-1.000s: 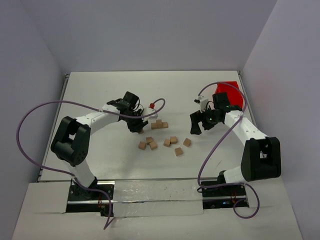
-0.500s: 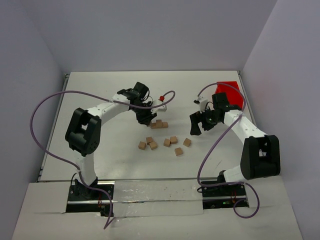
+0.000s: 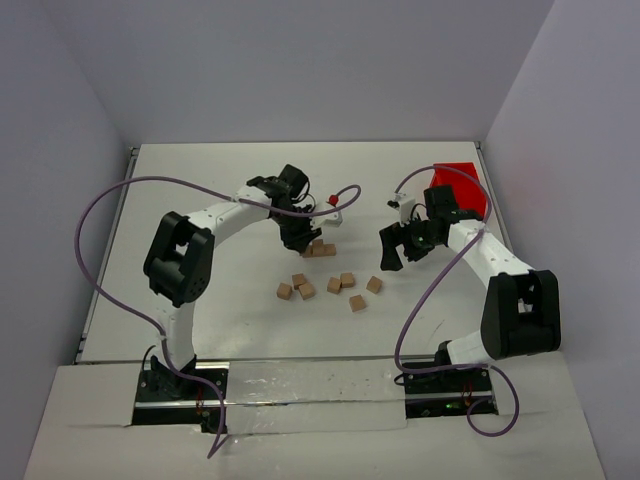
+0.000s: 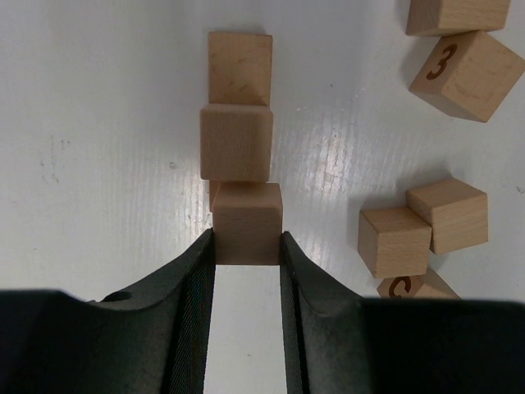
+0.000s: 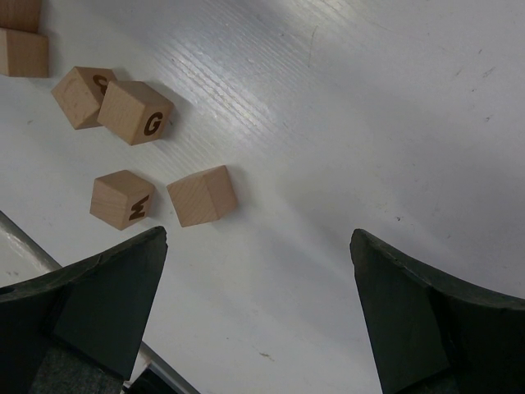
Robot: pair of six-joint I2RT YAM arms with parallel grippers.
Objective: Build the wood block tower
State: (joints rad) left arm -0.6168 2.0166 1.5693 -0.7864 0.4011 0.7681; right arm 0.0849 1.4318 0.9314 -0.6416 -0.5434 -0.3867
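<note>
My left gripper is shut on a plain tan wood block. It holds the block at the near end of the tower, in line with two more cubes beyond it. A sliver of another cube shows under the held one. Several loose wood blocks lie on the table in front of the tower; some carry printed characters. My right gripper is open and empty, right of the loose blocks, with the nearest cube just ahead of its left finger.
A red plastic bin stands at the back right, behind the right arm. Purple cables loop over both arms. Grey walls close in the white table on three sides.
My left gripper has swung right and away from me with the block in it, up to the tower. The right arm has not moved.
</note>
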